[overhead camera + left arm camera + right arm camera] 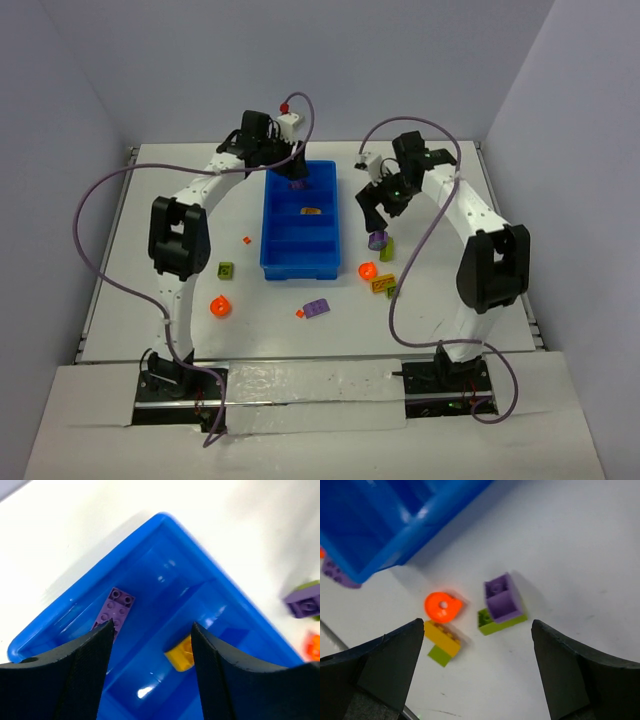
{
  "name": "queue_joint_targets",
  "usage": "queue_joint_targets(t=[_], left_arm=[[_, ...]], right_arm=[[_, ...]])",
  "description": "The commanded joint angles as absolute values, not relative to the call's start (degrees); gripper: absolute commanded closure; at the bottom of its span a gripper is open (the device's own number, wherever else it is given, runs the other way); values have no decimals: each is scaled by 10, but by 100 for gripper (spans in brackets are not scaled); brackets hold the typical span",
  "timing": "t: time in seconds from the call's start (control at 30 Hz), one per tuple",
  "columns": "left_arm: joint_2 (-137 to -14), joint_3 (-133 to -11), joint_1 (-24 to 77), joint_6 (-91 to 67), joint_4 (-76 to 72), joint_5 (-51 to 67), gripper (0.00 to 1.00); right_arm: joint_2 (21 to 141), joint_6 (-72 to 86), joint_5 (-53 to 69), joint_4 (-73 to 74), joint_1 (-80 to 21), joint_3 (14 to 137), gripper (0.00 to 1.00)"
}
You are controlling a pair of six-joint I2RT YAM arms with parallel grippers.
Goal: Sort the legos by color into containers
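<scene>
White table point(300, 345) w/ a blue tray point(300, 270) in the middle. Left of tray: green lego point(227, 269) & round orange lego point(219, 307). Right: purple block point(377, 239), 2nd orange round point(366, 270), yellow brick point(382, 284). Near side: purple plate point(318, 308).

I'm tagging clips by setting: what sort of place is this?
Probably a lab robot test cell: a left arm and right arm mounted on a white table, plain panels walling it in, and a blue tray with scattered legos.

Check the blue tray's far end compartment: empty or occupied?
Occupied. One flat purple lego lies on its floor, studs up; the yellow piece sits beyond the divider, in the next compartment of the blue tray.
</scene>
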State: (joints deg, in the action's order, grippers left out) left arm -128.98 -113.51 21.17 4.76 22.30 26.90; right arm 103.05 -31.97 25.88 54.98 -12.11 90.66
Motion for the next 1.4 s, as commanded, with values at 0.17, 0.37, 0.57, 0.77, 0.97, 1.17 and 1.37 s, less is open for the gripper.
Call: queue_joint_targets(t=[0.17,0.37,0.57,0.77,0.97,1.17,1.37], left_arm=[[-1136,-1118,157,-54,215,394,29],[-1068,-1069,126,-62,224,397,28],[-1026,-1033,115,-46,236,371,28],[-1001,-1006,108,-43,226,366,27],[-990,-989,100,-41,218,370,27],[-978,-972,95,-42,214,373,27],[-965,-958,94,-38,214,370,27]], right_arm=[[870,-422,278,563,-285,804,8],[869,-449,253,530,-430,763,13],[898,-492,229,476,-518,735,15],[938,-509,199,446,-566,734,20],[969,-502,182,427,-590,720,25],[1000,-502,172,419,-593,708,26],[1025,-509,161,404,-592,690,27]])
